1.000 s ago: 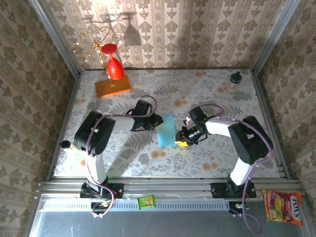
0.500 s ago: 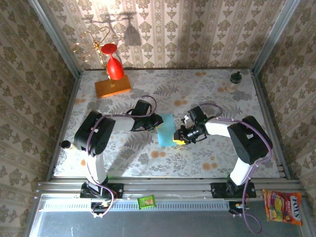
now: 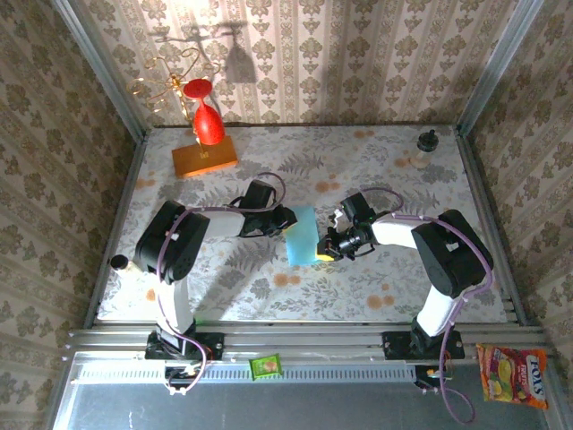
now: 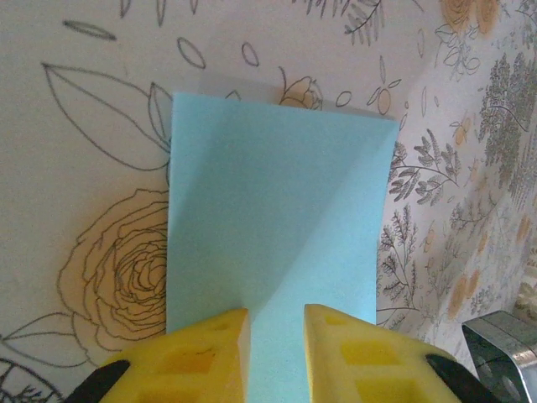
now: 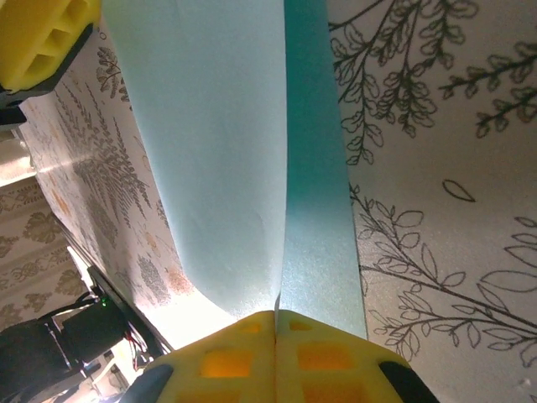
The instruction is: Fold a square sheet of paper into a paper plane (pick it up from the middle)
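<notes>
the light-blue square sheet of paper [image 3: 302, 235] lies in the middle of the surface [image 3: 376, 170] between the two arms, already doubled into a narrow rectangle with a faint diagonal line across it. the right tool [image 5: 277, 323] is clenched on one edge, with a layer curling up. the left tool [image 4: 275, 323] sits at the opposite edge, prongs slightly parted, gripping nothing i can see. no nose or wings yet, so i'd judge most folds remain.

The left arm [image 3: 210, 224] and right arm [image 3: 407, 230] stretch low and inward toward each other, the left gripper [image 4: 275, 317] with its yellow fingers slightly apart, the right gripper [image 5: 277, 317] pinched tight on the light-blue paper sheet [image 5: 218, 151].
</notes>
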`<state>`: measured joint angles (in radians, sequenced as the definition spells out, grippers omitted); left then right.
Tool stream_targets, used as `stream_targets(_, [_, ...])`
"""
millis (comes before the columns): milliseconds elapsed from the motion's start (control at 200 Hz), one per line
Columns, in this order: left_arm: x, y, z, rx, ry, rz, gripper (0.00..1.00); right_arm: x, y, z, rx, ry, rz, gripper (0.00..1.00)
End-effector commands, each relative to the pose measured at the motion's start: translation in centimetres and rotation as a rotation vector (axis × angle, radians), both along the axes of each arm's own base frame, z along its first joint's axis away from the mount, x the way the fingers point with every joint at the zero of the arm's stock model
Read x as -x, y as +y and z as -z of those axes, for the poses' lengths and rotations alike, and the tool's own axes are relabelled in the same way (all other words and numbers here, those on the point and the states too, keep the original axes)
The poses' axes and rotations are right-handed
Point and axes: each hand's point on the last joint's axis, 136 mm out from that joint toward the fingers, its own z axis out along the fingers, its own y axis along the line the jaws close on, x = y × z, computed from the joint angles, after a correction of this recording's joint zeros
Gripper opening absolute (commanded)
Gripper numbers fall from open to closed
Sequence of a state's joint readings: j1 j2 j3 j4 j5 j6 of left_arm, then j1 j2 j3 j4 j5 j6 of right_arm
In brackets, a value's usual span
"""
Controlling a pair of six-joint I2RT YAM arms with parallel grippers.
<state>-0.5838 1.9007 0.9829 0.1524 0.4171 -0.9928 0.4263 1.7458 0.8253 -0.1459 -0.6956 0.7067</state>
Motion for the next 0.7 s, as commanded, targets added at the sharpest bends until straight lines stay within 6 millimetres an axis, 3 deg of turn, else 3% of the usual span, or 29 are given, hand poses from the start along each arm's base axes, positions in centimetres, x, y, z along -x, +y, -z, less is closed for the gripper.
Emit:
stream_targets(0, [-1.1, 0.4, -3.1, -0.021, -0.114, -0.01, 0.25, 0.7, -0.3, 0.0, 0.019, 0.013, -0.001, 0.06])
stream_targets(130, [-1.0, 1.5, -2.4, -0.037, -0.117, -0.028, 0.26, 1.0, -0.5, -0.5, 0.021, 0.011, 0.002, 0.05])
stream_targets(445, [-0.4, 0.0, 0.3, 0.008, -0.038, 0.023, 0.21, 1.1, -0.2, -1.7, 0.0, 0.008, -0.015, 0.04])
stream_targets(695, [0.3, 0.1, 1.8, -0.009, 0.0, 0.038, 0.2, 0.2, 1.6, -3.3, -0.041, -0.047, -0.078, 0.04])
